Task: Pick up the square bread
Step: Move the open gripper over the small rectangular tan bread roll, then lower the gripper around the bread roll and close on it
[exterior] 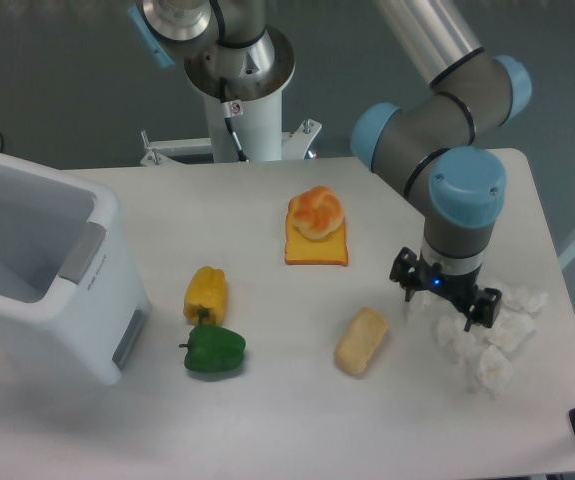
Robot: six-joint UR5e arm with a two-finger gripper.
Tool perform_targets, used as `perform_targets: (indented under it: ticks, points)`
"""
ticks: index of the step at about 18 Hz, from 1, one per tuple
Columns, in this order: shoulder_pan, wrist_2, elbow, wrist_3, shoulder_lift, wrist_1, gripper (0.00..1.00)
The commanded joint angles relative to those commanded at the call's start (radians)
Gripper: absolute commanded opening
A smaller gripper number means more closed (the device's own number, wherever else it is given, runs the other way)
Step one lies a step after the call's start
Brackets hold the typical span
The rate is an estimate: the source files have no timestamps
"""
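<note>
The square bread [361, 341] is a pale tan blocky oblong lying flat on the white table, right of centre near the front. My gripper [444, 298] hangs to its right, roughly 80 pixels away and a little farther back, above the edge of some crumpled white paper. Its two dark fingers point down and stand apart with nothing between them, so it is open. Nothing touches the bread.
A flat orange toast slice [316, 247] carries a round orange-white bun [315, 211] behind the bread. A yellow pepper [205, 294] and a green pepper [212, 350] lie to the left. A white bin [42, 265] stands far left. Crumpled white paper [492, 340] lies at the right.
</note>
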Motion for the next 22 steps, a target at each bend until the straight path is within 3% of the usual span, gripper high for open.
perform_targets:
  ticks: [6,17,22]
  points:
    - [-0.045,-0.006,-0.042,-0.038,-0.009,0.000,1.00]
    - [-0.054,0.000,-0.052,-0.061,-0.054,-0.001,1.00]
    - [-0.058,0.000,-0.097,-0.071,-0.052,0.002,1.00]
